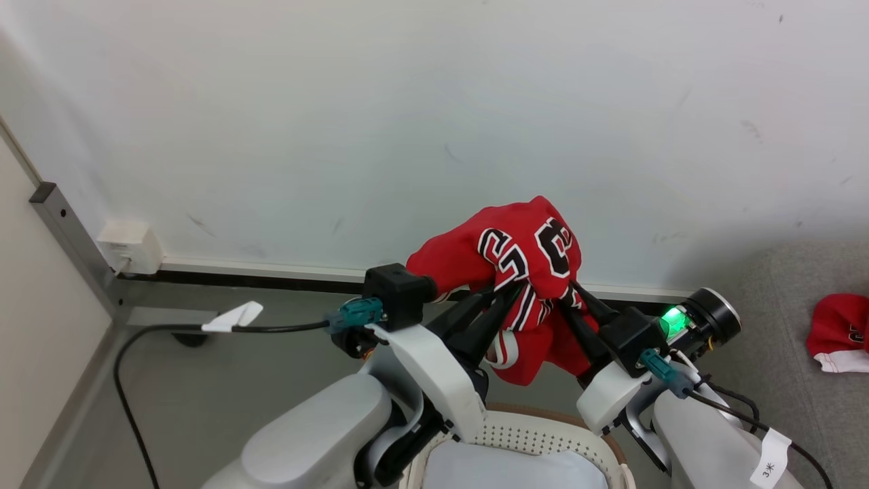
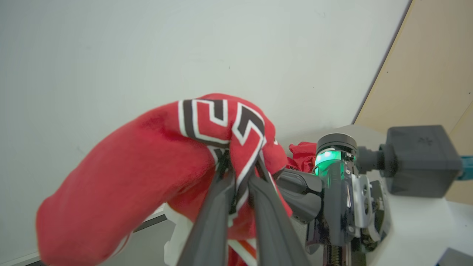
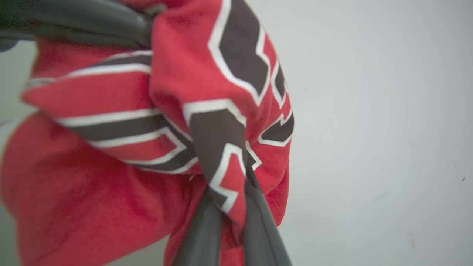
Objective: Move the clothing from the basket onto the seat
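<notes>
Holding jersey point(image 1: 516, 251) up, clear of basket point(image 1: 529, 438), pinching it tight with left claw point(image 1: 517, 288) and with right claw point(image 1: 565, 299). Probably needing to carry it rightward to seat point(image 1: 767, 326), lying nearer right claw, beside second jersey point(image 1: 838, 329).

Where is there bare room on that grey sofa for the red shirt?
Free: grey sofa fabric below the other red jersey in head view. Crowded: where left gripper and right gripper clamp the held jersey.

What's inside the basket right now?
Its pale pad shows inside the basket, with no clothing on the visible part. The left arm covers its left side, and the near part runs off the picture.
</notes>
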Controlling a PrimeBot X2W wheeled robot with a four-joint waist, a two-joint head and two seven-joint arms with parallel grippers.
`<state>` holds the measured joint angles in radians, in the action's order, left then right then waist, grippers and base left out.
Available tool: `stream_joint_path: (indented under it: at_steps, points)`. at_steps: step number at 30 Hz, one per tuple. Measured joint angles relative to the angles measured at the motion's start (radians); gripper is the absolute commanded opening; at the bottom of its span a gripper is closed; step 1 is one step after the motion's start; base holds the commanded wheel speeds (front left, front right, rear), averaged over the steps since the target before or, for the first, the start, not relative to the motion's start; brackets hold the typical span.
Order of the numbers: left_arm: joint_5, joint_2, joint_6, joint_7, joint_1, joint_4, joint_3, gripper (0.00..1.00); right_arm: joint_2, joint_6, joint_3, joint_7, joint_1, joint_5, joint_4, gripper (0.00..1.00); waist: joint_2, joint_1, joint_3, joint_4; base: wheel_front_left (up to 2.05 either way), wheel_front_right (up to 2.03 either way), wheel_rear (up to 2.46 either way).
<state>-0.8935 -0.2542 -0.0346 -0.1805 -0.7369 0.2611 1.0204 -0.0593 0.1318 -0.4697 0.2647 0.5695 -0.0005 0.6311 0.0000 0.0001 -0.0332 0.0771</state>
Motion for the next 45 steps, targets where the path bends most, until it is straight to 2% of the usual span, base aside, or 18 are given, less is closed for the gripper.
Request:
stream_joint_path:
  at_steps: [11,12,14,15,16,22,28,35,45]
  points:
    - [-0.004,-0.015,-0.012,-0.014,0.021,0.022,-0.004,0.0,0.005,0.0,0.062,0.0,-0.087,0.151,-0.075,0.0,0.0,0.0,0.008,-0.021,0.0,0.0,0.0]
    - [0.001,-0.017,-0.018,-0.014,0.022,0.022,0.003,0.11,0.006,0.0,0.072,0.0,-0.099,0.16,-0.086,0.0,0.0,0.0,0.01,-0.025,0.0,0.0,0.0]
    - [0.006,-0.02,-0.024,-0.014,0.025,0.015,0.011,0.61,0.006,0.0,0.101,0.0,-0.124,0.189,-0.109,0.0,0.0,0.0,0.013,-0.032,0.0,0.0,0.0]
    - [0.007,-0.02,-0.028,-0.014,0.028,0.008,0.015,0.95,0.006,0.0,0.116,0.0,-0.134,0.206,-0.121,0.0,0.0,0.0,0.015,-0.037,0.0,0.0,0.0]
    - [0.009,-0.02,-0.029,-0.014,0.031,0.002,0.017,1.0,0.006,0.0,0.13,0.0,-0.145,0.222,-0.133,0.0,0.0,0.0,0.017,-0.042,0.0,0.0,0.0]
    - [0.017,-0.027,-0.032,-0.022,0.052,-0.018,0.029,1.0,0.007,0.0,0.185,-0.001,-0.19,0.292,-0.185,0.0,0.0,-0.0001,0.029,-0.077,0.0,0.0,0.0]
    - [0.039,-0.041,-0.046,-0.04,0.064,-0.03,0.028,1.0,-0.01,0.0,0.224,-0.001,-0.204,0.303,-0.239,0.0,0.0,-0.0001,0.036,-0.137,0.0,0.0,0.0]
    - [0.094,-0.059,-0.071,-0.064,0.067,-0.058,0.023,1.0,-0.034,0.0,0.282,0.0,-0.216,0.326,-0.341,0.0,0.0,0.0,0.048,-0.241,0.0,0.0,0.0]
    - [0.179,-0.079,-0.058,-0.081,0.088,-0.084,0.0,1.0,-0.036,0.0,0.345,-0.007,-0.329,0.398,-0.431,0.0,0.0,-0.0001,0.078,-0.408,0.0,0.0,0.0]
